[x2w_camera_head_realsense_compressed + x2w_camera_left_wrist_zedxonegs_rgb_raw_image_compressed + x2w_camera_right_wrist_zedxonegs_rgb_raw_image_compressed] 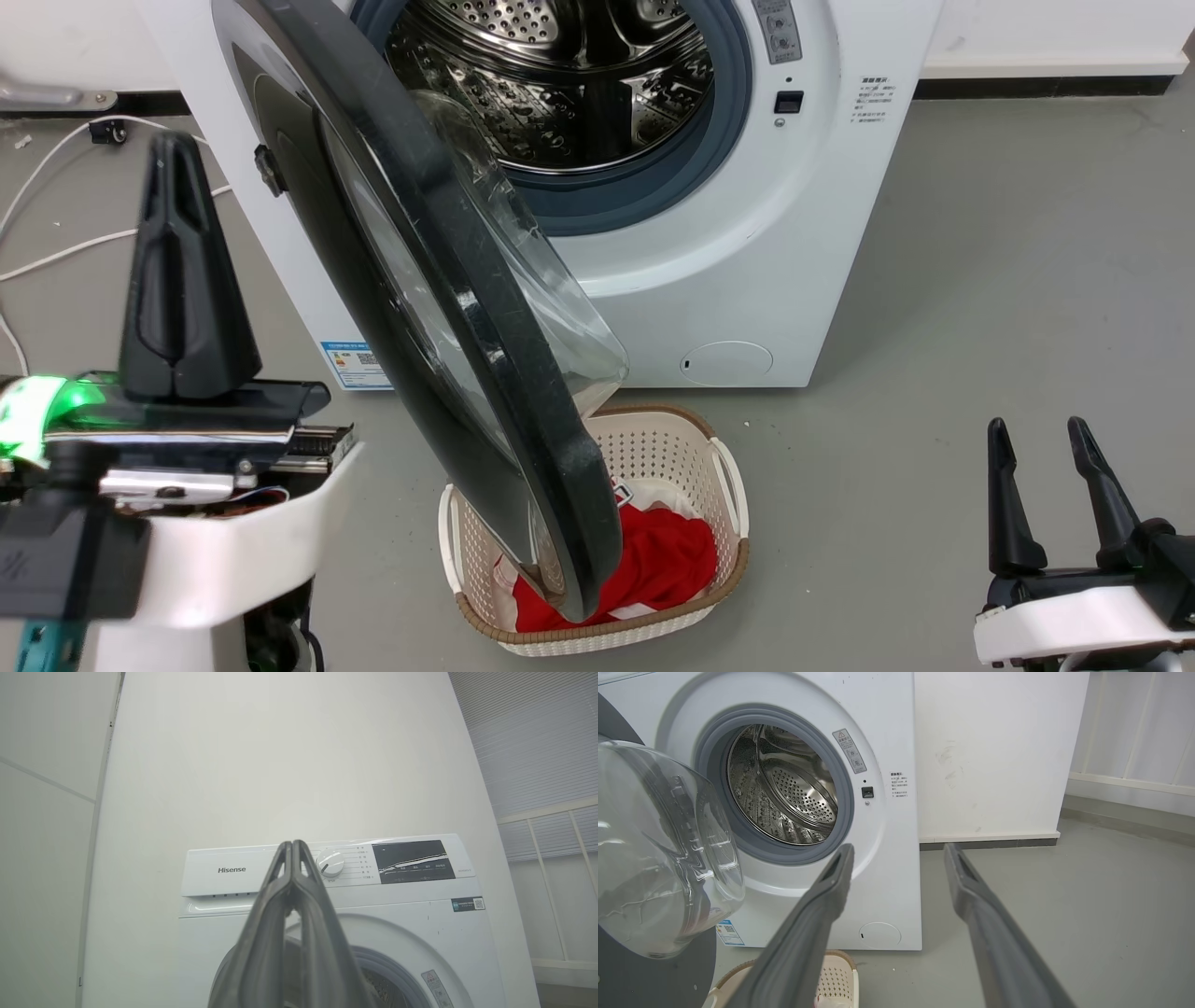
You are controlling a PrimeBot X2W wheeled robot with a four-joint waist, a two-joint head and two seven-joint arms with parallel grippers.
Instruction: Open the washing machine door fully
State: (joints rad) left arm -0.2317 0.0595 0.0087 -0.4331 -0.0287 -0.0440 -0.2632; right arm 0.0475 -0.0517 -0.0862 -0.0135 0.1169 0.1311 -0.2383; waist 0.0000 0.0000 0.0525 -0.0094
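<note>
Black and glossy, the washing machine door point(495, 345) stands about half open on the left of the washing machine point(747, 243), its edge reaching near, over a basket point(738, 485). The left gripper point(175, 149), fingers pressed together and holding nothing, is left of the door and apart from it. The right gripper point(1038, 427) is spread and empty at near right. I think the door, swinging further left, may hit the left arm, or the fingers may slip on the gloss.

Grey floor point(980, 280) meets a white wall point(994, 742) with a dark skirting strip point(1036, 87).

Head view: the door point(509, 364) hides from me much of the basket point(686, 457) and red cloth point(667, 560); its top is cropped; print on the label point(873, 101) is unreadable.
</note>
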